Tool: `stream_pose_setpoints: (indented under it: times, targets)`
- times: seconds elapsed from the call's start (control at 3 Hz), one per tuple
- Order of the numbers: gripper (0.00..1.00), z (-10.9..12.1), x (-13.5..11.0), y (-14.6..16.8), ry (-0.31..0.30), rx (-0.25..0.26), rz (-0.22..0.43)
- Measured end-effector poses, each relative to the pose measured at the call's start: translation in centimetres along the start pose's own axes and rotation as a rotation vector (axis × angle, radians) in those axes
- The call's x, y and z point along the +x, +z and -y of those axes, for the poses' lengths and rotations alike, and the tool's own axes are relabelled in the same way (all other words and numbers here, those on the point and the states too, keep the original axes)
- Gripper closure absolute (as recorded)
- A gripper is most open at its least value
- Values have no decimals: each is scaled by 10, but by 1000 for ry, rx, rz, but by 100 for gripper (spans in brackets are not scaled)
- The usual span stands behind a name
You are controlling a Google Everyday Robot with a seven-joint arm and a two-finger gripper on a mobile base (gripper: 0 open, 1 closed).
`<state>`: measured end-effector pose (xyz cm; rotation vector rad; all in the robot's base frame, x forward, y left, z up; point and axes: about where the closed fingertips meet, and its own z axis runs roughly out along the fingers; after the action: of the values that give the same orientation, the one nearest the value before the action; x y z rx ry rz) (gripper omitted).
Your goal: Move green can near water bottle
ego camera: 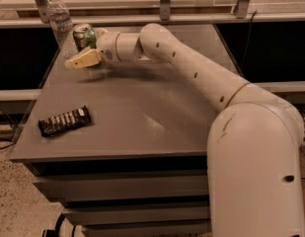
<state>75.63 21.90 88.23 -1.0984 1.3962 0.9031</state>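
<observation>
At the far left corner of the grey table (142, 112), one green can (84, 36), upright, silver top up, pale patch on its side. Just left of it and a little further back, one water bottle (61, 23), also upright, white cap on, pale label band round the middle; close beside the can, touching or not: cannot tell. Clear crinkled plastic, fill level not readable. Can's top open or sealed: not to be made out. Right at the can, one gripper (84, 48), at the end of one white arm (191, 68) stretched across the table from the right, close against the can's front and right side, just above the tabletop. Clenched on the can or released: released, wide open. Nearer the front left edge, well apart from can and bottle, one dark snack bar (64, 121), flat in its wrapper, lying slightly askew, touching nothing else. Count on the tabletop: one can, one bottle, one bar. Behind the table, one pale rail (201, 19) running across, with three upright posts rising from it. Lower right, the robot's large white body (255, 172), close by the table's right front corner.
</observation>
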Motion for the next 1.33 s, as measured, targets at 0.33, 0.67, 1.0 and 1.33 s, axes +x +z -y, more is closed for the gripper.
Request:
stream_pose_setpoints:
  times: [0.33, 0.67, 1.0, 1.33]
  targets:
    - [0, 0, -8, -19, -38, 7, -24]
    - [0, -1, -12, -51, -66, 40, -35]
    - [0, -4, -8, -88, -75, 76, -39]
    - [0, -13, 1, -142, -85, 123, -23]
